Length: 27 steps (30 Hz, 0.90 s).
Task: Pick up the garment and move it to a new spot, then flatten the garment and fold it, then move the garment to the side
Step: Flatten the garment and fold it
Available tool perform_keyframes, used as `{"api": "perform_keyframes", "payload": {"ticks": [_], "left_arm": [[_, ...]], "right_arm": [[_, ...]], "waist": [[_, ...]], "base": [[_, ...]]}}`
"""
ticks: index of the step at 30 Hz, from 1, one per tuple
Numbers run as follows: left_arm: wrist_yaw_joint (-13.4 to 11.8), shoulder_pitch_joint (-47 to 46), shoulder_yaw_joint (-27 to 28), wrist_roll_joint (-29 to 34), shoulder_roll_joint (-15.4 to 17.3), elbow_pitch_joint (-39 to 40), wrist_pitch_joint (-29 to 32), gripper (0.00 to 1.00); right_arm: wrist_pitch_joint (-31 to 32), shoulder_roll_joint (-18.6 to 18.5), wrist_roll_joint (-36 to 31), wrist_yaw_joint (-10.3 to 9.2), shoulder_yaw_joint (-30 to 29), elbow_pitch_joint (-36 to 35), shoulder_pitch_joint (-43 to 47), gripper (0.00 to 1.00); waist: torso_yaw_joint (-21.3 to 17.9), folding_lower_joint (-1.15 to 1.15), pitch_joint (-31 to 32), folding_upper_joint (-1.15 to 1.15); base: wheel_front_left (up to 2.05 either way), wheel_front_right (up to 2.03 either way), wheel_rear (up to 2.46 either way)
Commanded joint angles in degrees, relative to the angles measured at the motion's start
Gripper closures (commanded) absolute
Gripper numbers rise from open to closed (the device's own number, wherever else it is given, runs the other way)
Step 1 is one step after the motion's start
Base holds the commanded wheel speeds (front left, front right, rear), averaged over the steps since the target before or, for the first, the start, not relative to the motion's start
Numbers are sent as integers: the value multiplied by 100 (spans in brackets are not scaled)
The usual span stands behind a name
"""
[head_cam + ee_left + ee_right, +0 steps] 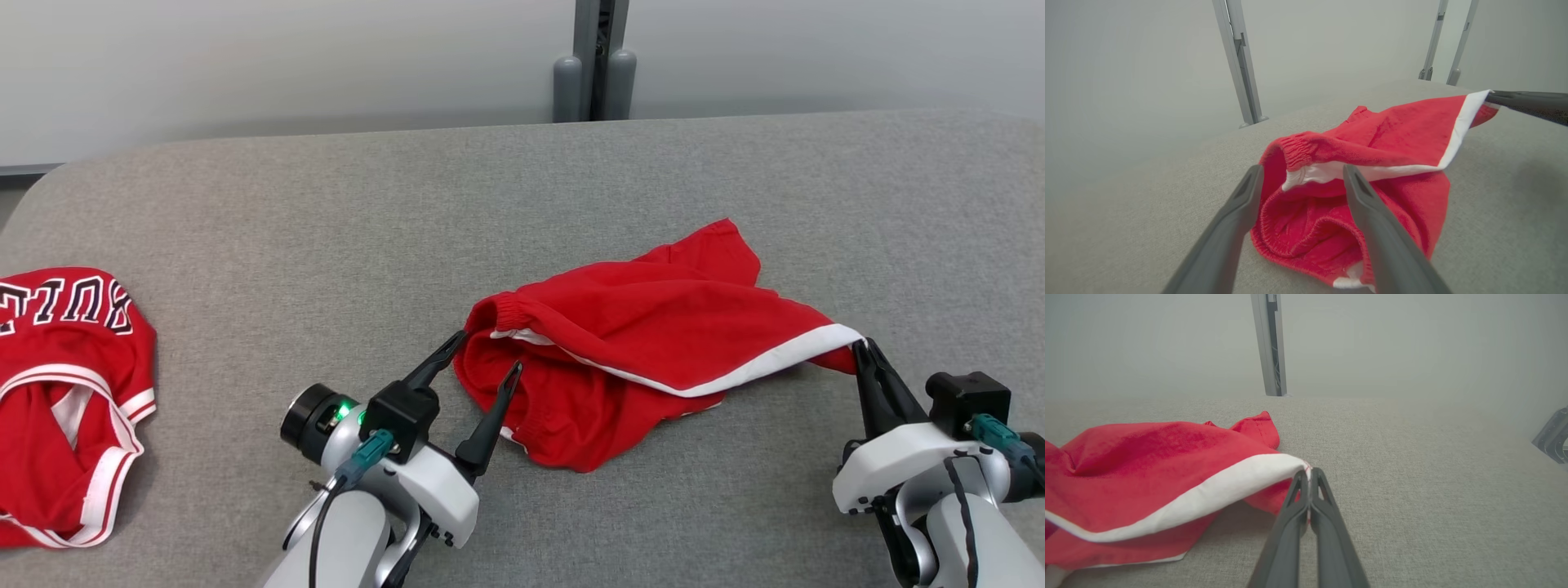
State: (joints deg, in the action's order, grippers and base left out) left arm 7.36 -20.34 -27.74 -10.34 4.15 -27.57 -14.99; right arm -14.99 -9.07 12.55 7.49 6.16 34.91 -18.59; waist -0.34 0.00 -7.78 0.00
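- Task item: the red shorts [645, 327] with white trim lie crumpled on the grey desk [326, 212], a little right of its middle in the head view
- Right gripper [861, 346]: its fingers [1290, 531] are pressed together and clamped on the white-banded corner at the right end of the shorts
- That corner is raised clear of the desk, with a shadow on the desk beneath it; the white band [759, 367] runs taut from the grip back toward the heap
- Left gripper [488, 351]: its fingers [1229, 228] stand wide apart and hold nothing
- Their tips sit at the left end of the shorts, one at the outer edge of the cloth and one over the red fabric; whether either tip touches the cloth cannot be told
- The gathered waistband [1298, 149] faces the left gripper and gapes open, showing red lining and a white strip
- The rest of the shorts rests on the desk in loose folds, with one red flap pointing toward the far side
- Other item: a red jersey [65, 392] with white-outlined black lettering and red-and-white trim lies at the left edge of the desk, well apart from the shorts
- Background: a pale wall and grey upright posts [593, 61] stand behind the far edge of the desk
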Motion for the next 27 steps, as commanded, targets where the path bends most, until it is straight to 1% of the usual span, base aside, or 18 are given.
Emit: {"api": "perform_keyframes", "payload": {"ticks": [1, 4, 5, 6, 13, 16, 21, 22, 23, 24, 25, 26, 27], "left_arm": [[13, -129, -32, 46, 5, -70, -25, 0], [15, -361, -224, 30, -6, -366, -25, 0], [12, -437, -259, 17, -6, -442, -26, 0], [12, -518, -290, -7, -4, -527, -26, 0], [14, -802, -390, -31, 7, -939, -25, 0], [4, -883, -329, -43, 17, -1071, -26, 0], [-84, -988, -241, -28, 19, -1371, -26, 0], [-108, -1036, -223, -14, 25, -1517, -26, 5], [-120, -1049, -222, 6, 29, -1576, -26, 19], [-118, -1069, -214, -1, 28, -1630, -25, 26], [-113, -1088, -203, -17, 27, -1668, -26, 48], [-107, -1114, -206, -7, 34, -1682, -26, 57], [-99, -1128, -203, -8, 39, -1704, -26, 61]], "right_arm": [[-29, -14, -6, 1, 9, 32, -76, 100], [-29, -11, 42, 1, 74, 81, -98, 100], [-29, -3, 51, 1, 61, 130, -107, 55], [-29, 2, 19, 1, 38, 124, -145, 0], [-29, 69, -96, 1, 3, -110, -151, 0], [-29, 124, -151, 1, 50, -416, -36, 0], [-29, 231, -188, 1, 235, -866, 154, 0], [-29, 255, -169, 1, 310, -1004, 204, 0], [-29, 253, -155, 0, 329, -1054, 226, 0], [-29, 254, -150, 0, 356, -1107, 238, 0], [-29, 266, -144, 0, 384, -1146, 244, 0], [-29, 277, -139, 0, 411, -1179, 245, 0], [-29, 281, -134, 0, 433, -1214, 251, 0]], "waist": [[-29, 0, -9, 0], [-95, 0, -24, 0], [-123, 0, -30, 0], [-154, 0, -36, 0], [-371, 0, -71, 0], [-461, 0, -98, 0], [-588, 0, -150, 0], [-632, 0, -169, 0], [-653, 0, -176, 0], [-673, 0, -182, 0], [-689, 0, -186, 0], [-704, 0, -189, 0], [-716, 0, -190, 0]], "base": [[0, 0, 0], [0, 0, 0], [0, 0, 0], [0, 0, 0], [0, 0, 0], [0, 0, 0], [0, 0, 0], [0, 0, 0], [0, 0, 0], [0, 0, 0], [0, 0, 0], [0, 0, 0], [0, 0, 0]]}}
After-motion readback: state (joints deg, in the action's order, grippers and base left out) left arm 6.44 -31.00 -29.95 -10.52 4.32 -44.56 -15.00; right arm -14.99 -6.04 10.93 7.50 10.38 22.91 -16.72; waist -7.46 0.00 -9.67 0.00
